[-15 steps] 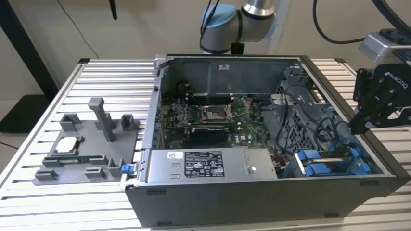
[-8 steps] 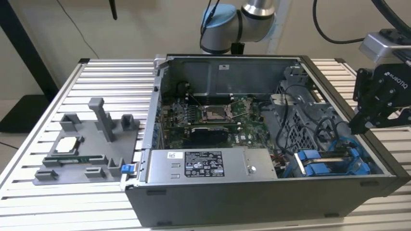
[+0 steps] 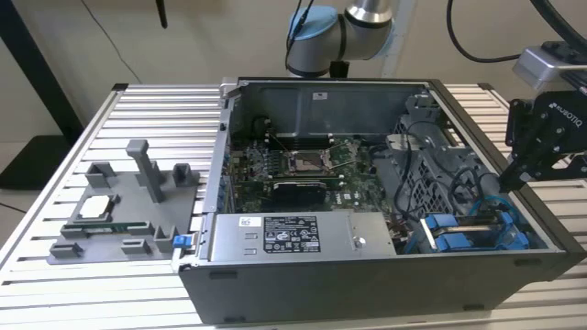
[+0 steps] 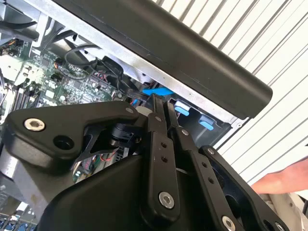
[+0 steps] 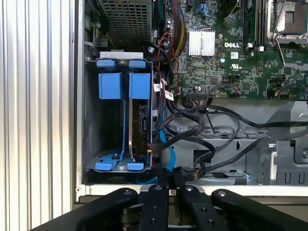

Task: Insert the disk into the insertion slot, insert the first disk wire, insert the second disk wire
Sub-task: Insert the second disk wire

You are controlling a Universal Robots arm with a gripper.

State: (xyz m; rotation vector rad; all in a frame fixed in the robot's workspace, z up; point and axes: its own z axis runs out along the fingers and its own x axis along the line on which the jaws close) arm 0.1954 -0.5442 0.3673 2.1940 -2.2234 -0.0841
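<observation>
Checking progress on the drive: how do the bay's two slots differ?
The wall-side slot is empty; the cable-side slot holds the disk. The wall-side slot borders the case wall; the cable-side slot borders black cables. Both have blue trim.

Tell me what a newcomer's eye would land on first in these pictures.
An open computer case on a slatted table, motherboard exposed in the middle. In the corner at the exterior view's right, bright blue carriers stand out: the disk sits on edge in the slot. The gripper hangs just over that corner, jaws shut, above what looks like a blue wire.
</observation>
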